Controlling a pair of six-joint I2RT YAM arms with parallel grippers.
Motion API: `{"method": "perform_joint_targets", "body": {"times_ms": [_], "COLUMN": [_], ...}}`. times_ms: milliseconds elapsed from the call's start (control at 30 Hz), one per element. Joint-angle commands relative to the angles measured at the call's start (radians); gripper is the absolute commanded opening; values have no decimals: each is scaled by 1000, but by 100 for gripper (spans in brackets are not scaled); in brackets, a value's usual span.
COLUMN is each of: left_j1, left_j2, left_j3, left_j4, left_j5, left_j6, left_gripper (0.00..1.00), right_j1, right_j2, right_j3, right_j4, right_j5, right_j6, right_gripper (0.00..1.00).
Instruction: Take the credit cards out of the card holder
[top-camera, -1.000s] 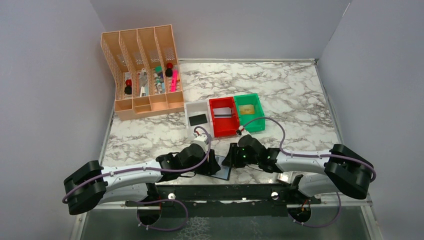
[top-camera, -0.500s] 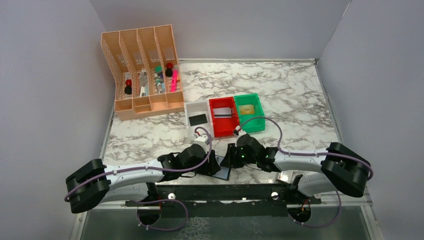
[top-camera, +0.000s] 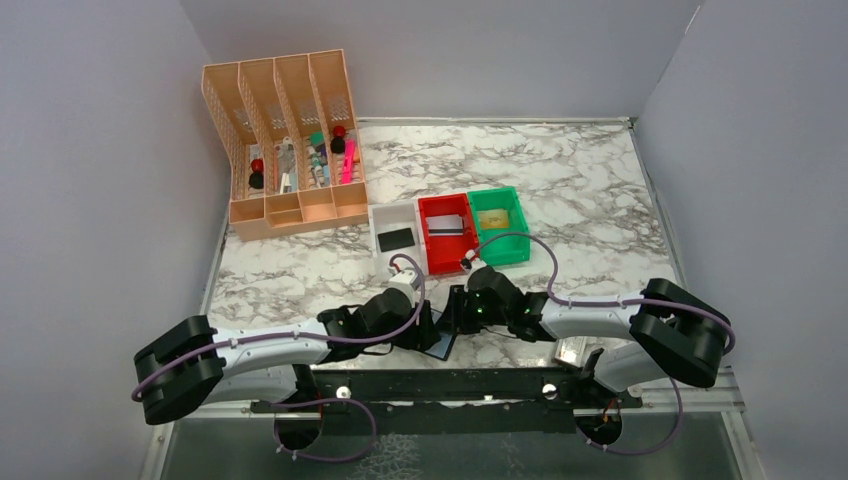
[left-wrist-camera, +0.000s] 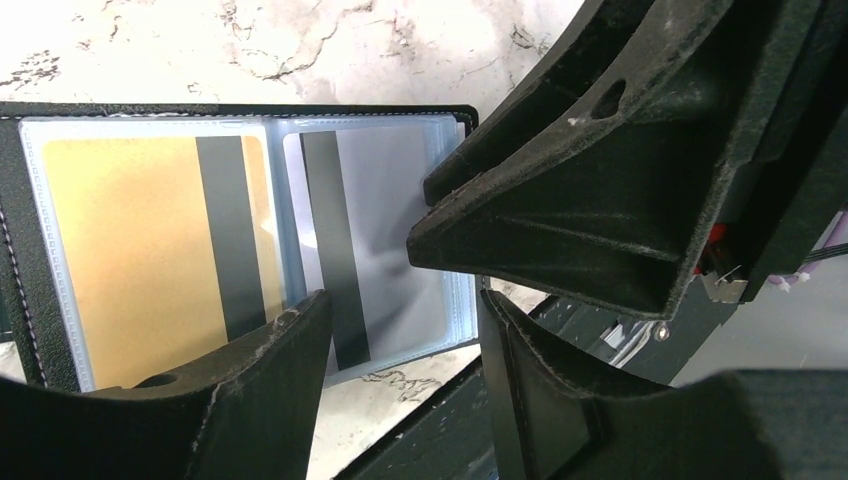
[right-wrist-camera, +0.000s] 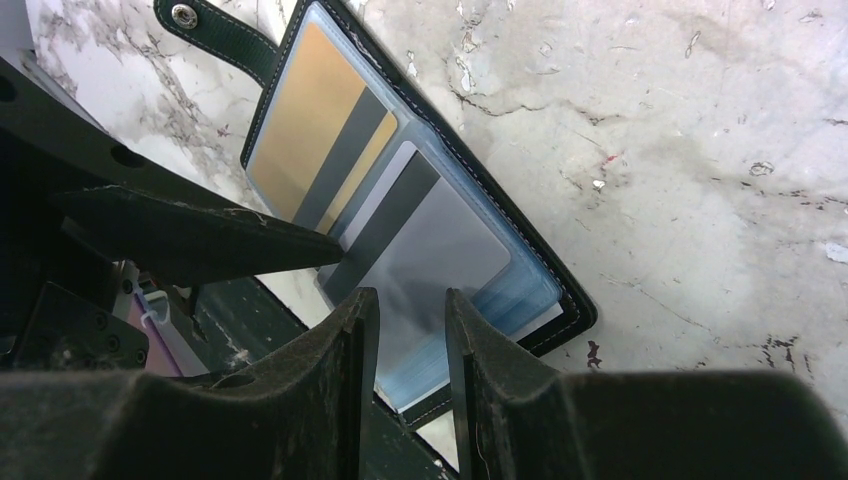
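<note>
The card holder (top-camera: 441, 341) lies open on the marble at the near edge, between my two grippers. In the left wrist view its clear pockets show a yellowish-gold credit card (left-wrist-camera: 140, 260) and a grey credit card (left-wrist-camera: 395, 220), each with a black stripe. My left gripper (left-wrist-camera: 400, 305) is open and hovers over the grey card's near edge. In the right wrist view my right gripper (right-wrist-camera: 408, 300) stands narrowly open just above the grey card (right-wrist-camera: 440, 245), beside the gold card (right-wrist-camera: 295, 130), with nothing between its fingers. The holder's black tab (right-wrist-camera: 215, 30) points away.
Behind the holder stand a white bin (top-camera: 392, 215) with a black card, a red bin (top-camera: 446, 258) with a pale card and a green bin (top-camera: 508, 250) with a gold card. An orange desk organiser (top-camera: 285, 205) stands at the back left. A small whitish case (top-camera: 570, 352) lies by the right arm.
My right gripper has shifted a little left, further over the holder. The left gripper has barely moved. The holder has shifted a little left.
</note>
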Motion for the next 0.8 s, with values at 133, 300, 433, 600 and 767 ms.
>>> {"method": "perform_joint_targets", "body": {"times_ms": [133, 300, 433, 600, 767], "left_j1": [30, 67, 68, 68, 69], "left_j2": [-4, -27, -40, -42, -41], "left_j3": [-33, -91, -112, -103, -107], "left_j4": [27, 128, 149, 92, 110], "left_j5": [-23, 63, 71, 45, 64], "left_j6": [-8, -23, -28, -24, -24], "left_gripper": [62, 63, 63, 62, 58], "right_j1": [5, 5, 5, 5, 5], "right_j2": [35, 38, 36, 30, 33], "right_j3": [3, 4, 6, 2, -1], "right_j4": [-51, -49, -53, -54, -43], "right_j5": [33, 30, 32, 33, 31], "right_j6": [-5, -4, -3, -1, 5], "right_gripper": [37, 36, 36, 36, 36]}}
